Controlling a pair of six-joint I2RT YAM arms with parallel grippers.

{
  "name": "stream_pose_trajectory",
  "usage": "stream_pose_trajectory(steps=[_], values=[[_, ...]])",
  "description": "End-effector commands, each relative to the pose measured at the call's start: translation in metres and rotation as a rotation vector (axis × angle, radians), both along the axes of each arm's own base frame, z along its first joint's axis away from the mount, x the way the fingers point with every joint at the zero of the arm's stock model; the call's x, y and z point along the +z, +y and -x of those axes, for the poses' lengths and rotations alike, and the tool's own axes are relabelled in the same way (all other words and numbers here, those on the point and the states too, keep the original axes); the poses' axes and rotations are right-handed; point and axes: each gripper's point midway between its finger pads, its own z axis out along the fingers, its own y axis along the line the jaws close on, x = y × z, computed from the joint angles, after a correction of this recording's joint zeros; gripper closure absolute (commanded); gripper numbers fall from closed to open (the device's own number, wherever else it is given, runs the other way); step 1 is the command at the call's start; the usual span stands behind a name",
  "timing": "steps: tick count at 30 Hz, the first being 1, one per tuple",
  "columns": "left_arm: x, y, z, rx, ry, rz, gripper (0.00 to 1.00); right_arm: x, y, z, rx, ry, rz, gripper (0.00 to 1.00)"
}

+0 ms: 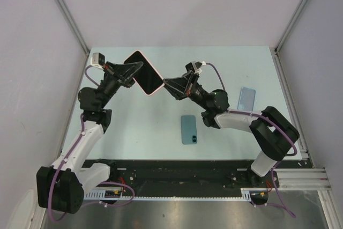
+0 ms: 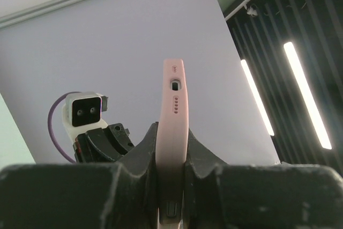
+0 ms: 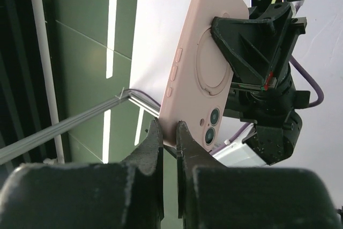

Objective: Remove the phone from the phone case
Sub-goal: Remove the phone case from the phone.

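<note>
1. Hold steady with the left gripper [image 1: 135, 69], clamped across the faces of the pink phone case [image 1: 152, 92], aloft between both grippers.
2. Peel the rim back with the right gripper [image 1: 167, 83], pinched shut on the corner beside the camera lenses [image 3: 211, 124].
3. Peel slowly, probably without squeezing the phone [image 1: 143, 72] inside.
4. Steer clear of the teal handset [image 1: 188, 129] below the right gripper.

Top view looks down, wrist views close, seemingly upward, sharing phone case [image 2: 174, 122]
</note>
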Motion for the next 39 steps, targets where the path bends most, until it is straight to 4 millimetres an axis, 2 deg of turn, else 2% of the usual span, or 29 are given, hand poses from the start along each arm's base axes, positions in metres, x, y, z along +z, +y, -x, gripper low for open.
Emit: stream_pose_trajectory(steps=[1, 11, 19, 25, 33, 39], values=[[0.084, -0.001, 0.078, -0.157, -0.273, 0.114, 1.0, -0.019, 0.019, 0.009, 0.04, 0.008, -0.013, 1.0], [0.099, 0.003, 0.091, -0.173, -0.305, 0.139, 1.0, -0.04, 0.033, 0.004, 0.06, 0.057, 0.021, 1.0], [0.119, 0.001, 0.109, -0.185, -0.36, 0.147, 1.0, -0.056, 0.046, 0.003, 0.108, 0.115, 0.04, 1.0], [0.121, 0.0, 0.113, -0.193, -0.364, 0.156, 1.0, -0.059, 0.056, 0.005, 0.142, 0.128, 0.04, 1.0], [0.127, 0.0, 0.116, -0.203, -0.379, 0.165, 1.0, -0.077, 0.066, 0.006, 0.17, 0.157, 0.079, 1.0], [0.129, 0.0, 0.118, -0.203, -0.385, 0.169, 1.0, -0.094, 0.076, 0.006, 0.158, 0.142, 0.199, 1.0]])
